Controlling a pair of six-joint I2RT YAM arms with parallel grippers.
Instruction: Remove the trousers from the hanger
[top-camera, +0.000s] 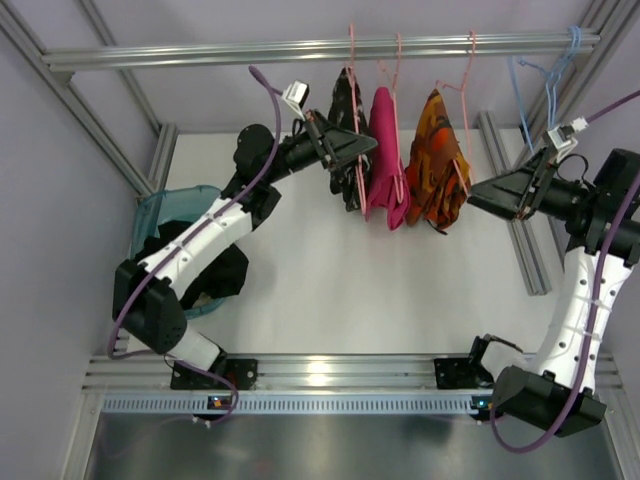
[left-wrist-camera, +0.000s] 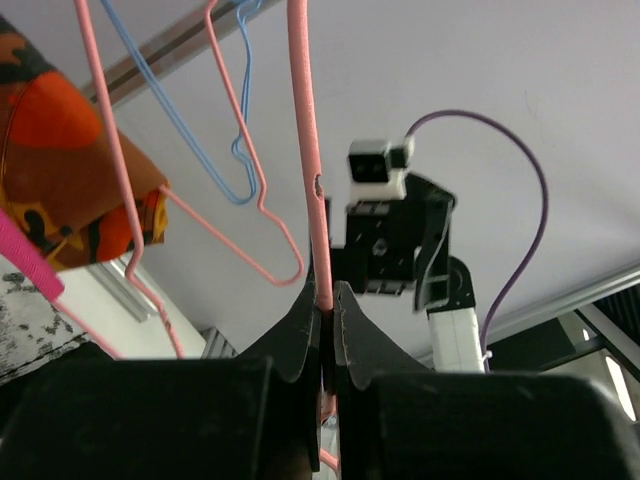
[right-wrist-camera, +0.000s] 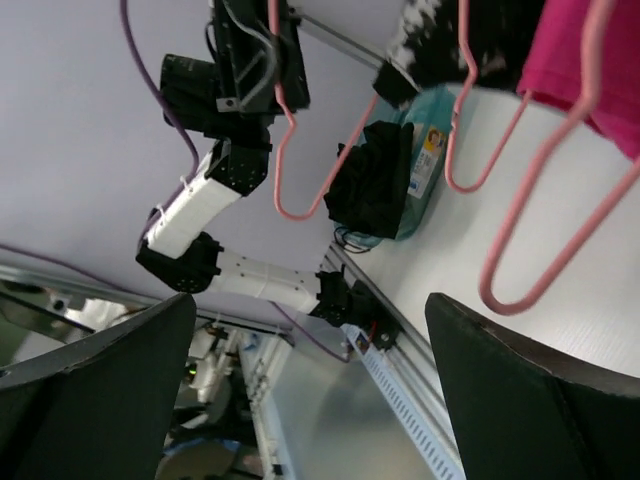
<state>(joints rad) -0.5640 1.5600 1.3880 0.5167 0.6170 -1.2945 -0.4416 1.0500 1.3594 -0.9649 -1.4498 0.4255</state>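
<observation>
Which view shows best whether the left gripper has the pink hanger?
Left wrist: the left gripper is shut on the hanger wire, seen close up. Top external shows it at the trousers, contact too small. Right wrist shows only that arm far off.

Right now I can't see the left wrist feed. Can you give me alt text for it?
The left gripper is shut on the thin wire of a pink hanger, which runs straight up out of frame. To its left hang a blue hanger and an orange patterned garment. The right arm is behind, against a pale wall.
</observation>
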